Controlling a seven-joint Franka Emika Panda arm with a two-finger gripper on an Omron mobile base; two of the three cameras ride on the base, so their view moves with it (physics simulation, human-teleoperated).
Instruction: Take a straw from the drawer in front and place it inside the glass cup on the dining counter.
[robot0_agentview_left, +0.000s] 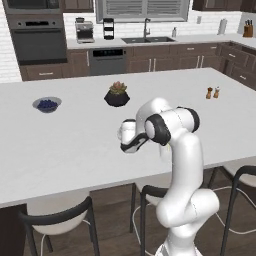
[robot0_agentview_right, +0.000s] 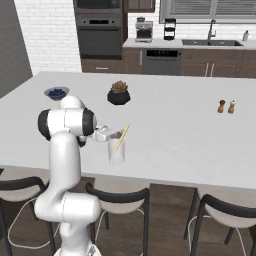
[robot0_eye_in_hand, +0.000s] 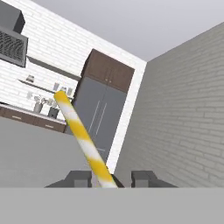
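Straw (robot0_agentview_right: 121, 138): pale yellow, leaned in the glass cup, lower end inside, upper end above the rim and tilted to the right in the right base view; in the hand view (robot0_eye_in_hand: 83, 139) seen close as a yellow-and-white striped stick rising up and to the left from between the two finger tips.
Glass cup (robot0_agentview_right: 116, 150): clear, upright on the dining counter near its front edge, just beside the arm; in the left base view (robot0_agentview_left: 124, 133) mostly hidden behind the arm.
Gripper (robot0_agentview_right: 111, 134): held at the cup's rim on its left side in the right base view; in the hand view (robot0_eye_in_hand: 111, 178) the tips stood apart with the straw nearer the left tip and a gap to the right one; could not tell whether any pad touched the straw.
Fingers (robot0_eye_in_hand: 78, 178): dark, low in the hand view, on either side of the straw's base.
Dining counter (robot0_agentview_right: 170, 130): long white top, dark base, black-framed stools (robot0_agentview_right: 117, 200) tucked under the near edge.
Blue bowl (robot0_agentview_right: 56, 93): far left on the counter, well apart from the cup.
Potted plant (robot0_agentview_right: 119, 93): in a black pot, behind the cup, toward the counter's middle.
Shaker pair (robot0_agentview_right: 226, 106): small, brown, far right on the counter.
Background: oven (robot0_agentview_right: 98, 36), sink (robot0_agentview_right: 212, 42) and coffee maker (robot0_agentview_right: 144, 30) along the rear wall.
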